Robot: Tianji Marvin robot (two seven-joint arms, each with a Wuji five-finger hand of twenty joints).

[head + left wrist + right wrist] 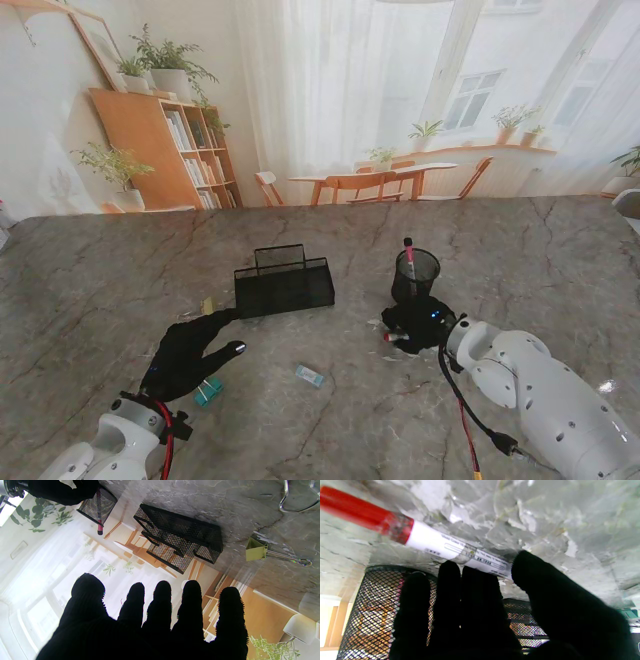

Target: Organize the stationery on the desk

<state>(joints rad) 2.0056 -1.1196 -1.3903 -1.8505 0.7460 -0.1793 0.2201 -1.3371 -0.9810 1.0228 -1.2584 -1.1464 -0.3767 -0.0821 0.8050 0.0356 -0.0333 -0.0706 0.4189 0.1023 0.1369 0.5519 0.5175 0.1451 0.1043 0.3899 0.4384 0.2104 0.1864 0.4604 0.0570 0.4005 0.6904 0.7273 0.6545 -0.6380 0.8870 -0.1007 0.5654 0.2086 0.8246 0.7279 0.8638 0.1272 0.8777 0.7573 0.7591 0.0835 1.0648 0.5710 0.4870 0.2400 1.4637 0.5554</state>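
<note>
A black mesh organizer (285, 285) (180, 537) stands mid-table. To its right is a mesh pen cup (415, 275) (98, 505) (370, 620) holding a pink pen (409, 255) (99, 517). My right hand (420, 325) (480, 610) is down on the table just in front of the cup, thumb and fingertips (450, 575) closing around the white end of a red-capped marker (388, 338) (432, 542) that lies flat. My left hand (190, 355) (155, 620) hovers with its fingers spread and holds nothing, nearer to me than a yellow binder clip (208, 305) (256, 552).
A teal binder clip (208, 392) lies beside my left wrist. A small pale blue item (310, 375) sits between the two arms. Wire clip handles (297, 502) show at the edge of the left wrist view. The marble table (540, 250) stretches wide behind.
</note>
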